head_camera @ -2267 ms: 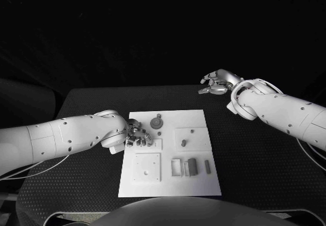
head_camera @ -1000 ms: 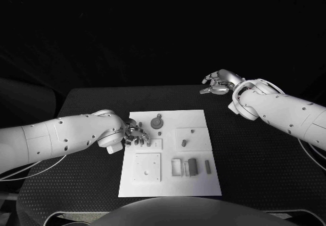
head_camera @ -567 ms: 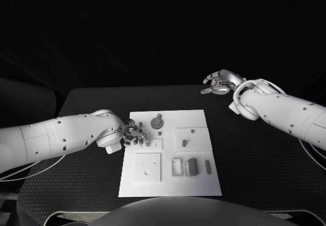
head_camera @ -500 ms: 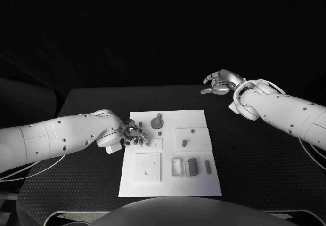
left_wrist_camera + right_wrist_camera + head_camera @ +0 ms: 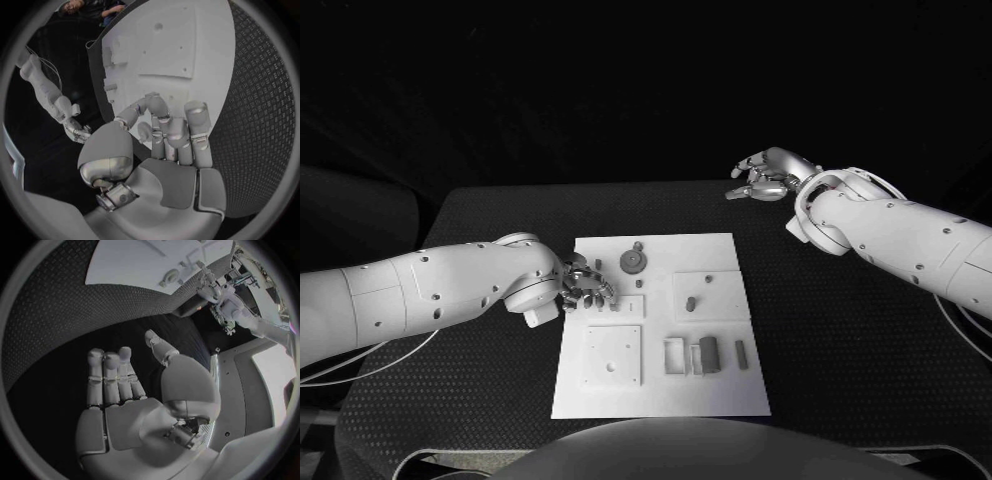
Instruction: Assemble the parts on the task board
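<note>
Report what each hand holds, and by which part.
Right hand holds nothing, fingers apart. Left hand is curled at the task board edge; any hold cannot be told.

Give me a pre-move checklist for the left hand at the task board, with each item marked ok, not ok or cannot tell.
1. Left hand sits over the left edge of the task board: ok.
2. Left hand holds a part: cannot tell; its fingers curl together over the board, but no piece shows clearly between them.
3. Right hand is off the board, above the table's far right: ok.
4. Right hand holds nothing, fingers apart: ok.
5. Round grey part on the far half of the board is untouched: ok.
6. Grey upright pieces in the near right section stand free of both hands: ok.
</note>
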You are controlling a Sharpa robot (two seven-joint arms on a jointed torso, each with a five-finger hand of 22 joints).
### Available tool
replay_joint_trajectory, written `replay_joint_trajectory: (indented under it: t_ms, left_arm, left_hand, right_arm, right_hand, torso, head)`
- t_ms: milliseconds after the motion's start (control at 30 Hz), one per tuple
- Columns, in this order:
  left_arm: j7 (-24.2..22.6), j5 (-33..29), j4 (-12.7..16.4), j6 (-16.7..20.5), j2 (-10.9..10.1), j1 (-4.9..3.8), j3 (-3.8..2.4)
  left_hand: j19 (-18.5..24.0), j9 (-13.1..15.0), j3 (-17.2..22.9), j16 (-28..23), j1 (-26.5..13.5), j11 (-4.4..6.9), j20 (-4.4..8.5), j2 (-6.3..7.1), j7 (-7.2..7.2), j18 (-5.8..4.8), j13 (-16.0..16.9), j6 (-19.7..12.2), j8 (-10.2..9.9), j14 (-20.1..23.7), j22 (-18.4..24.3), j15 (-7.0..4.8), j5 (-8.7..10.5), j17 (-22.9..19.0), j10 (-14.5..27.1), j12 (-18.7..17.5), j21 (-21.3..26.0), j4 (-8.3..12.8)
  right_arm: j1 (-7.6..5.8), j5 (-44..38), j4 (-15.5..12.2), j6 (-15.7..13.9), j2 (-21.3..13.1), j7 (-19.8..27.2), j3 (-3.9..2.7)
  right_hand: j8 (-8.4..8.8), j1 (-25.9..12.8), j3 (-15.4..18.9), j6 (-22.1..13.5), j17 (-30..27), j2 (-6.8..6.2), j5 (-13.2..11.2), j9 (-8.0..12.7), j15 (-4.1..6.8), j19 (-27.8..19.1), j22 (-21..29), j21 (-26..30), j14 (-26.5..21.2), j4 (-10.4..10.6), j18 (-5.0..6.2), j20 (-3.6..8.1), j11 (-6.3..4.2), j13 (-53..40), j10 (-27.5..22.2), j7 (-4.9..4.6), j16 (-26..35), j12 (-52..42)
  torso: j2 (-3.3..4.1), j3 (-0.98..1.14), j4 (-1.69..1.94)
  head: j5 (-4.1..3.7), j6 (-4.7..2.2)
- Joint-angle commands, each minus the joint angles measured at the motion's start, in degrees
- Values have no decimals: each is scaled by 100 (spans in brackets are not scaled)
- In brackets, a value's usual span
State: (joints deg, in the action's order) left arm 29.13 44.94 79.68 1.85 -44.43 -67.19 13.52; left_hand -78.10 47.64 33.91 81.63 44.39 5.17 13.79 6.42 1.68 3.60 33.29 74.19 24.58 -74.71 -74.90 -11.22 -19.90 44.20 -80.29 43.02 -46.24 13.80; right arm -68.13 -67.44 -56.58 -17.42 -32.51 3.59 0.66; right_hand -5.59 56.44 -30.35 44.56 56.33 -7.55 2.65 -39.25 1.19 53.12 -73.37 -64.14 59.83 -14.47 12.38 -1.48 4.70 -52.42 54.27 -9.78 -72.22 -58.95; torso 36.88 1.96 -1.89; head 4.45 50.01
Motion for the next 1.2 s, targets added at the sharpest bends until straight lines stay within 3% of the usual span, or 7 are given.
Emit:
replay_joint_trajectory:
  t_ms: [33,233,433,533,700,933,1200]
  left_arm:
    - [10,-130,-10,-64,-6,18,15]
    - [-1,-211,-7,-63,-26,18,14]
    - [-22,-213,4,-33,-36,18,12]
    - [-31,-220,1,-28,-40,18,12]
    - [-35,-244,-6,-26,-43,18,12]
    - [-26,-76,30,41,-17,18,12]
    - [124,199,69,260,48,17,13]
  left_hand:
    - [2,7,-16,-35,-45,10,-47,99,-5,75,-17,-52,-42,14,-54,6,80,-15,38,43,46,-86]
    - [-3,25,32,-48,-332,23,-29,515,-13,110,-95,-88,-69,25,-46,-13,833,-51,80,66,106,-518]
    - [-9,52,91,-45,-402,25,-25,695,-19,118,-131,-108,-72,32,-55,-16,1132,-59,97,88,122,-705]
    - [-9,56,101,-45,-395,25,-24,683,-19,120,-135,-110,-71,33,-57,-17,1139,-60,99,91,123,-716]
    - [-4,83,71,-36,-331,24,-27,527,-22,118,-157,-120,-68,39,-78,-15,769,-61,110,117,119,-612]
    - [15,88,3,-54,-271,32,-25,385,-56,123,-188,-195,-114,52,-80,-24,780,-77,156,122,136,-415]
    - [268,25,46,-289,-576,-30,23,592,-285,168,-317,-780,-457,287,30,14,1096,-217,663,68,421,-623]
  right_arm:
    - [-3,-29,4,62,1,25,-3]
    - [-3,-34,21,75,2,17,-3]
    - [-3,-34,38,78,4,18,-3]
    - [-3,-34,44,80,0,17,-3]
    - [-2,-34,48,81,-1,17,-3]
    - [-2,-34,47,84,-7,18,-3]
    - [-2,-34,51,82,-11,18,-3]
  right_hand:
    - [-4,-8,19,-92,-7,56,11,6,33,-26,8,36,-11,19,262,12,-3,9,-48,-141,11,-29]
    - [-5,10,14,-92,-8,60,11,7,34,-26,7,35,-11,9,262,13,-3,13,-49,-140,10,-33]
    - [-5,12,14,-92,-8,62,11,7,34,-25,7,35,-11,8,262,13,-3,14,-49,-141,9,-35]
    - [-5,13,14,-92,-8,62,11,7,34,-25,7,35,-11,8,262,13,-3,15,-50,-141,9,-36]
    - [-5,13,15,-93,-9,63,11,8,34,-25,7,35,-11,7,262,13,-3,16,-50,-141,8,-37]
    - [-6,12,17,-93,-9,62,11,8,33,-25,7,35,-10,7,262,13,-3,18,-50,-141,7,-39]
    - [-6,8,20,-94,-10,60,11,9,33,-25,7,35,-11,9,262,12,-3,20,-51,-141,7,-40]
  torso:
    - [0,3,0]
    - [1,2,0]
    - [-1,2,2]
    - [0,2,-1]
    - [-1,1,1]
    - [-1,1,0]
    - [-2,4,-5]
  head:
    - [-1,-1]
    - [1,-1]
    - [3,-1]
    - [0,-1]
    - [5,-1]
    - [0,-1]
    - [2,-1]
